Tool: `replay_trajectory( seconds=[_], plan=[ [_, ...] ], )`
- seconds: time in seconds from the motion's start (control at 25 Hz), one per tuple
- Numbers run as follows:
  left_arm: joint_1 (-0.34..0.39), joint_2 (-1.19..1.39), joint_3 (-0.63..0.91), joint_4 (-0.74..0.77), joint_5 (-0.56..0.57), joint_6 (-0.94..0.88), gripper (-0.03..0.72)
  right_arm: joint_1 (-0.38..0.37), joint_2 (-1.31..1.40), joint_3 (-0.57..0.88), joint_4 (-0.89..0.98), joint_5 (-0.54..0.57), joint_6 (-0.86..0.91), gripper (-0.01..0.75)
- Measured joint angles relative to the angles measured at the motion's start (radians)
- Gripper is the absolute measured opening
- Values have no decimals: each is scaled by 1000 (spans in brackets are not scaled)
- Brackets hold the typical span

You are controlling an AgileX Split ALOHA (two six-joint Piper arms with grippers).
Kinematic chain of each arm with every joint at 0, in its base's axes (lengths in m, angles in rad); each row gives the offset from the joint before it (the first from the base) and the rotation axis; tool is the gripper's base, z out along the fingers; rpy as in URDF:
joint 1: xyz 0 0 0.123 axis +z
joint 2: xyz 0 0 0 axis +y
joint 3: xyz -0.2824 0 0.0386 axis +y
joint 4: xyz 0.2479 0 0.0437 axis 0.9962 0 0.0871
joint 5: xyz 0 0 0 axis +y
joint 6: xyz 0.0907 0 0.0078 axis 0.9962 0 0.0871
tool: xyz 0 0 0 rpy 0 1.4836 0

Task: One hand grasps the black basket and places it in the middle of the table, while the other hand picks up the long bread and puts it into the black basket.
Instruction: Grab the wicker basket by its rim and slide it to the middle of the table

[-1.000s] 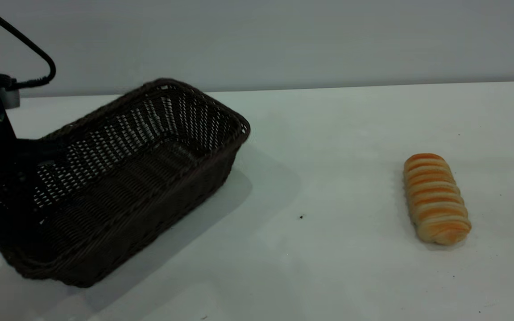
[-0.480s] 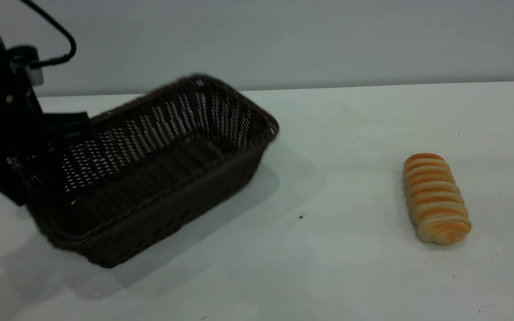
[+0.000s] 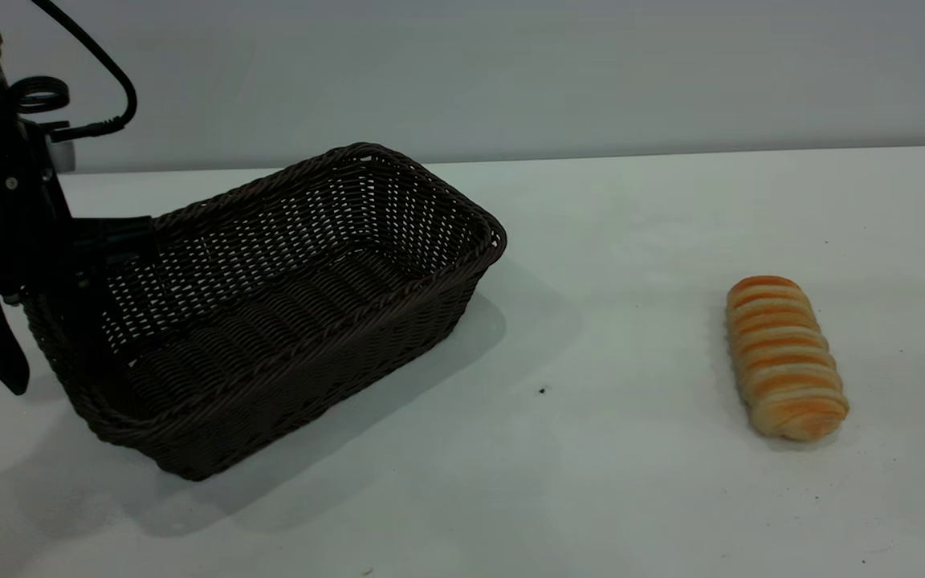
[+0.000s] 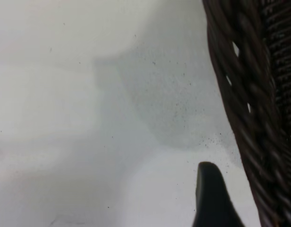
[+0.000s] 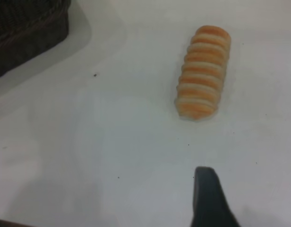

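Note:
The black basket (image 3: pixel 270 305) rests flat on the white table (image 3: pixel 591 482), left of the middle. My left gripper (image 3: pixel 41 309) is open and straddles the basket's left end wall. One finger (image 4: pixel 209 194) stands outside the braided rim (image 4: pixel 249 118) with a thin gap; the other is hidden. The long bread (image 3: pixel 784 357) lies on the table at the right, untouched. In the right wrist view it (image 5: pixel 202 71) lies ahead of my right gripper (image 5: pixel 244 203), which hovers above the table, open and empty. Only one of its fingers (image 5: pixel 207 194) shows.
A corner of the basket (image 5: pixel 27 33) shows in the right wrist view, well apart from the bread. A small dark speck (image 3: pixel 542 391) lies between basket and bread. A black cable (image 3: pixel 93 72) loops from the left arm's top.
The left arm has carried the basket to the right and set it down level. The outer finger now stands off the basket's wall. The bread has not moved.

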Motion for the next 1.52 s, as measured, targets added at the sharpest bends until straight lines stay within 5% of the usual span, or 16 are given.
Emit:
replay_trajectory(
  seconds=[0.68, 1.12, 1.52],
  plan=[
    [0, 80, 0, -16, -154, 0, 478, 0, 0, 0, -1, 6, 0, 427],
    [1, 96, -17, -82, -223, 123, 161, 0, 0, 0, -2, 6, 0, 427],
    [-59, 102, -39, -348, -201, 517, 144, 0, 24, 0, 66, -48, 0, 427]
  ],
)
